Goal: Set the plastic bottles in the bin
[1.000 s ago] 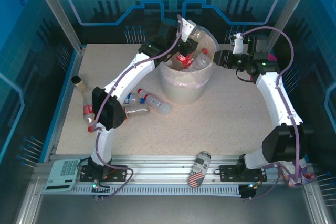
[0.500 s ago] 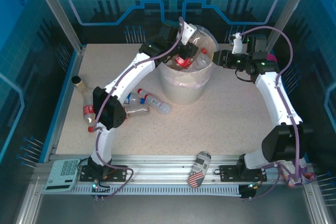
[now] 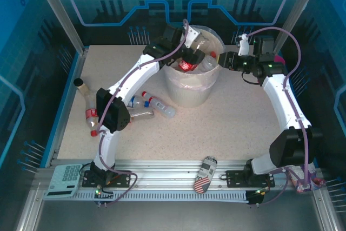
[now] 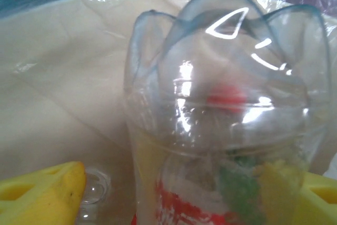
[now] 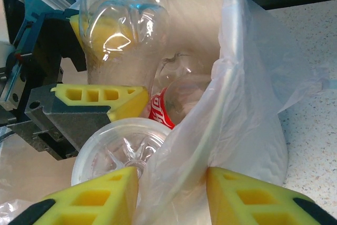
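Note:
The bin [image 3: 189, 91] is a cream bucket lined with a clear bag [image 5: 253, 104], and several plastic bottles [image 3: 189, 64] lie inside it. My left gripper [image 3: 193, 37] hangs over the bin's mouth. It is open, and a clear red-labelled bottle [image 4: 221, 104] stands loose between its yellow pads [image 4: 45, 193], base up. My right gripper [image 5: 171, 183] is shut on the bin's bagged rim at the right side [image 3: 223, 60]. More bottles lie on the table left of the bin [image 3: 158, 104] and at the far left [image 3: 88, 106].
A stars-and-stripes can [image 3: 203, 175] lies on the front rail between the arm bases. A calculator [image 3: 65, 179] sits at the front left corner. A pink cup [image 3: 280, 58] peeks out behind my right arm. Blue walls enclose the table.
My left gripper's jaws have opened over the bin, and the clear bottle between them has slipped lower into it. My right gripper has kept its hold on the rim.

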Controlling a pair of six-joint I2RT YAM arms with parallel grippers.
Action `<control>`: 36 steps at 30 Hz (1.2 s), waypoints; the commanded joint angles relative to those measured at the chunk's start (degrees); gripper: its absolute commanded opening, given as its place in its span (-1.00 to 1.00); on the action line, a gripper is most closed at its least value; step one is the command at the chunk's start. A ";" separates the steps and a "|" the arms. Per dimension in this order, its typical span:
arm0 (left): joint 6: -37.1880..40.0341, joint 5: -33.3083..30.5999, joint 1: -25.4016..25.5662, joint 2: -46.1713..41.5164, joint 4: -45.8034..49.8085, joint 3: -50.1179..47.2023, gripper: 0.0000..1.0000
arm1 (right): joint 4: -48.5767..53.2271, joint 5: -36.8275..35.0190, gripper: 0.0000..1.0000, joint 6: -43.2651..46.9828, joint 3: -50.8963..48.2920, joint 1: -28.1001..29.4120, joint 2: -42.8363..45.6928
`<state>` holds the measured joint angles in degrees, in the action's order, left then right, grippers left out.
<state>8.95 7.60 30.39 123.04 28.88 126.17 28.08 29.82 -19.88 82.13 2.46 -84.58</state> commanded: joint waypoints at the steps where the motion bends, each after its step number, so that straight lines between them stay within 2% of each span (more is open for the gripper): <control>1: -1.09 3.98 0.73 -3.83 -0.34 1.03 0.82 | 2.69 -0.86 -0.21 0.72 0.75 1.02 -0.96; 6: -1.66 4.89 0.79 -6.07 0.30 3.34 0.92 | 2.87 -1.07 -0.21 0.81 1.04 1.13 -0.96; 13: -2.86 4.26 0.72 -12.46 -0.98 0.69 0.98 | 2.61 -1.00 -0.21 0.70 1.10 1.33 -1.18; 20: -3.03 -1.17 0.13 -19.87 2.34 -3.14 0.98 | 2.89 -1.13 -0.21 0.89 1.54 1.32 -1.07; 27: -7.42 -7.65 -4.81 -31.18 7.34 -17.02 0.98 | 3.30 -1.35 -0.21 1.84 1.82 1.32 -0.68; 34: -12.30 -14.08 -15.35 -46.70 16.11 -40.33 0.97 | 2.98 -1.44 -0.21 2.51 1.50 1.49 -0.15; 36: -15.60 -16.49 -20.26 -50.95 18.79 -46.87 0.96 | 3.03 -1.35 -0.21 2.85 1.46 1.50 -0.08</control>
<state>-1.67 -3.79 14.28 77.71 40.51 85.21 28.88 28.93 -18.81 82.85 3.01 -84.66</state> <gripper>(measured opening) 0.984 0.394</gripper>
